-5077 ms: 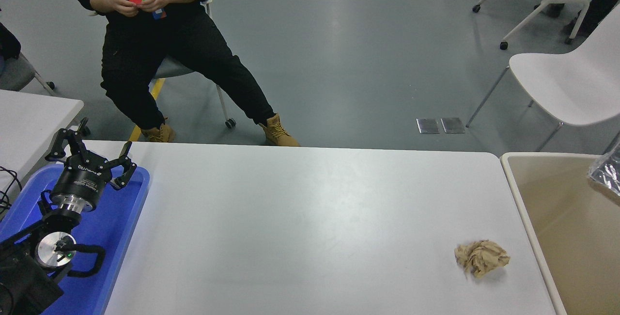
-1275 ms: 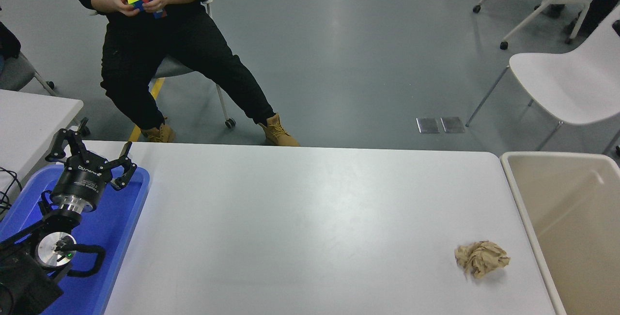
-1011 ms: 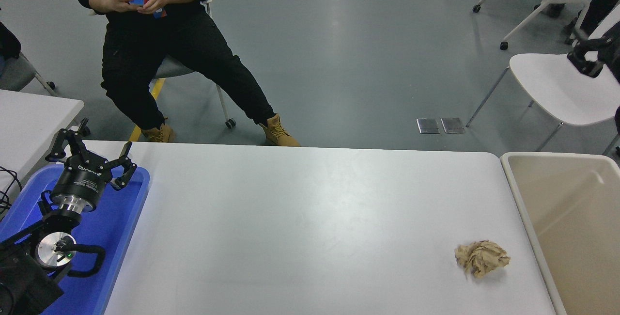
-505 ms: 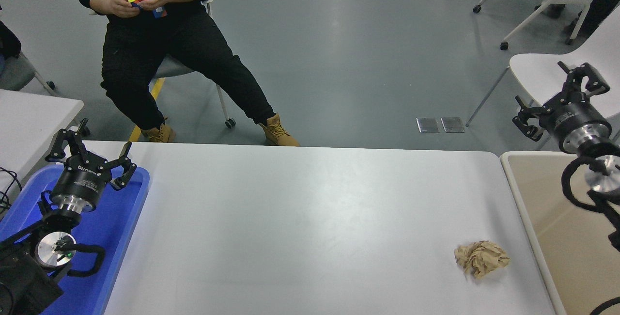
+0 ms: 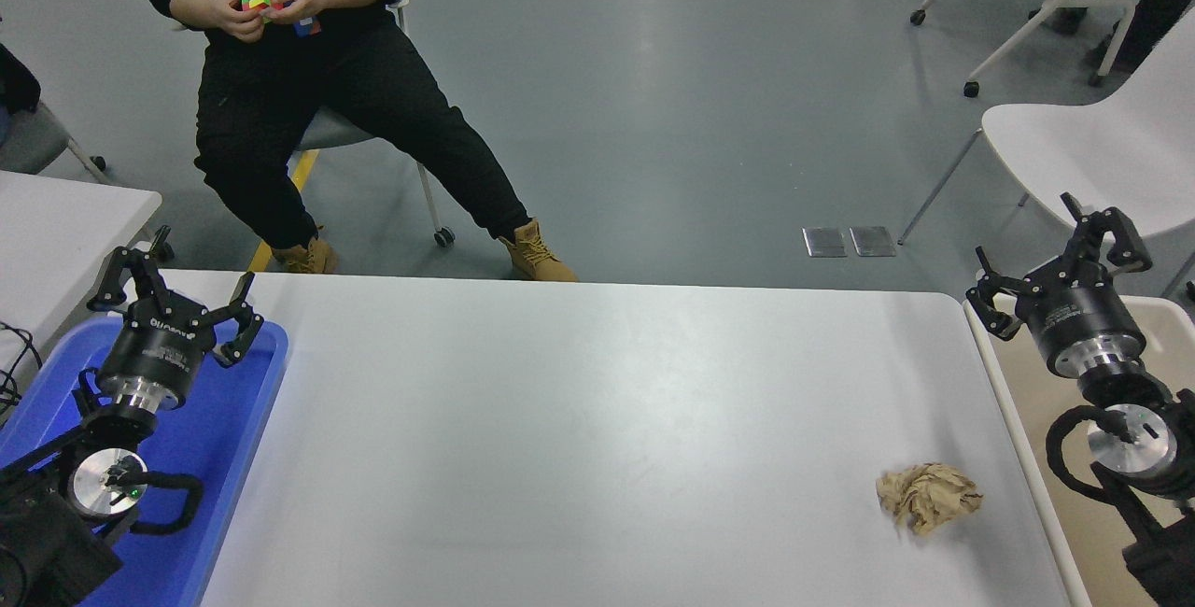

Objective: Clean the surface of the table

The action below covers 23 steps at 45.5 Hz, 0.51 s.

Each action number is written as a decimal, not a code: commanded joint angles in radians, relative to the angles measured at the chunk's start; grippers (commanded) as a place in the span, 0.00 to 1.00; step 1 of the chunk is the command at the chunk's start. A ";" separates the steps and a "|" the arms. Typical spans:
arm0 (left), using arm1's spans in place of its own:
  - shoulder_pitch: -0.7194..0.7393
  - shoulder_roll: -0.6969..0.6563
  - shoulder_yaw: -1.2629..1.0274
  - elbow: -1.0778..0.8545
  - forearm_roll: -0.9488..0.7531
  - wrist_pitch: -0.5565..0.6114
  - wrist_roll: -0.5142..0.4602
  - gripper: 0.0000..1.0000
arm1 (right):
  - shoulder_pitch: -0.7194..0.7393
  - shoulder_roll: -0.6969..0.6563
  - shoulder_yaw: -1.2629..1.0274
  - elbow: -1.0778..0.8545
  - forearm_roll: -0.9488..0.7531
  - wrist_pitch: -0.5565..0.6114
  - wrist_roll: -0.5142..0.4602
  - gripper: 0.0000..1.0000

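The crumpled brown paper [image 5: 927, 497] lies at the lower right of the white surface [image 5: 579, 420], close to its right edge, so the open right tool [image 5: 1060, 263] above the beige bin [image 5: 1022, 467] risks nudging it off, though left of it lies wide bare room; the left tool [image 5: 173, 294], open, sits parked over the blue tray [image 5: 243, 439].

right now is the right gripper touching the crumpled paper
No, the right gripper hangs open over the beige bin, apart from the crumpled paper.
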 commanded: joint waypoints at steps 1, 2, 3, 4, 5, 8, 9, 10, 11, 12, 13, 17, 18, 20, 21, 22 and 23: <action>0.000 0.000 0.000 0.000 0.000 0.000 0.000 1.00 | -0.040 0.022 0.047 0.003 -0.064 0.043 0.042 0.99; 0.000 0.000 0.000 0.000 0.000 0.000 0.000 1.00 | -0.040 0.022 0.046 0.003 -0.065 0.043 0.042 0.99; 0.000 0.000 0.000 0.000 0.000 0.000 0.000 1.00 | -0.040 0.022 0.044 0.003 -0.067 0.043 0.044 0.99; 0.000 0.000 0.000 0.000 0.000 0.000 0.000 1.00 | -0.040 0.022 0.043 0.002 -0.070 0.043 0.044 0.99; 0.000 0.000 0.000 0.000 0.000 0.000 0.000 1.00 | -0.040 0.022 0.043 0.000 -0.076 0.043 0.044 0.99; 0.000 0.001 0.000 0.000 0.000 0.000 0.000 1.00 | -0.040 0.022 0.038 -0.001 -0.095 0.042 0.044 0.99; 0.000 0.000 0.000 0.000 0.000 0.000 0.000 1.00 | -0.040 0.022 0.038 -0.003 -0.096 0.042 0.044 0.99; 0.000 0.000 0.000 0.000 0.000 0.000 0.000 1.00 | -0.040 0.022 0.036 -0.006 -0.098 0.040 0.044 0.99; 0.000 0.000 0.000 0.000 0.000 0.000 0.000 1.00 | -0.040 0.022 0.036 -0.007 -0.098 0.039 0.044 0.99; 0.002 0.001 0.000 0.000 0.000 0.000 0.000 1.00 | -0.040 0.022 0.035 -0.007 -0.098 0.037 0.044 0.99; 0.000 0.001 0.000 0.000 0.000 0.000 0.000 1.00 | -0.038 0.020 0.035 -0.009 -0.098 0.035 0.044 0.99; 0.000 0.000 0.000 0.000 0.000 0.000 0.000 1.00 | -0.032 0.008 0.027 -0.015 -0.098 0.029 0.044 0.99; 0.000 0.000 0.000 0.000 0.000 0.000 0.000 1.00 | -0.030 0.005 0.024 -0.019 -0.096 0.029 0.044 0.99; 0.000 0.000 0.000 0.000 0.000 0.000 0.000 1.00 | -0.026 -0.010 0.007 -0.032 -0.092 0.029 0.044 0.99; 0.000 0.001 0.000 0.000 0.000 0.000 0.000 1.00 | -0.023 -0.022 -0.008 -0.039 -0.082 0.029 0.044 0.99; 0.000 0.000 0.000 0.000 0.000 0.000 0.000 1.00 | -0.021 -0.041 -0.026 -0.044 -0.079 0.028 0.042 0.99; 0.000 0.001 0.000 0.000 0.000 0.000 0.000 1.00 | -0.018 -0.062 -0.048 -0.047 -0.078 0.028 0.042 0.99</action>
